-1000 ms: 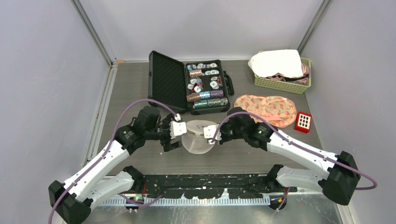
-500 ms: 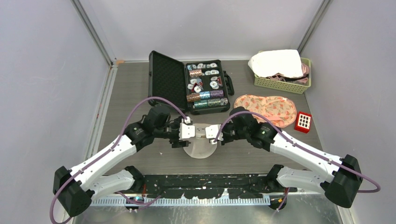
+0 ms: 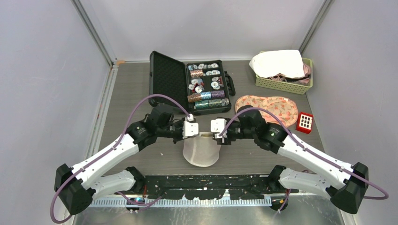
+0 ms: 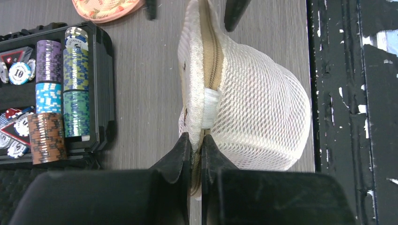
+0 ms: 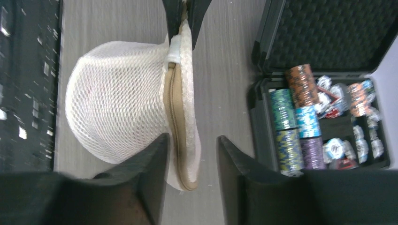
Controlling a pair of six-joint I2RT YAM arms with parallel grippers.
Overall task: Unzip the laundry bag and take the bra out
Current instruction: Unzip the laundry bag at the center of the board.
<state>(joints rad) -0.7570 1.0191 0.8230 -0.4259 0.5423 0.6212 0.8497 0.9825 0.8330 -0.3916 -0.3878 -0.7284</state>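
White mesh laundry bag (image 3: 201, 150) sits between my claws, its zip (image 4: 212, 51) looking closed. Just now my left claw (image 4: 196, 143) clamped onto the rim by the zip's end, and my right claw (image 5: 190, 145) let go, its jaws now apart astride the rim. I judge this a handover, with unzipping next.

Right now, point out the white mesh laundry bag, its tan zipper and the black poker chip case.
white mesh laundry bag (image 4: 263, 108), left wrist view, domed mesh side.
tan zipper (image 4: 214, 51), left wrist view, middle of its tape.
black poker chip case (image 3: 167, 80), top external view, open foam-lined lid.
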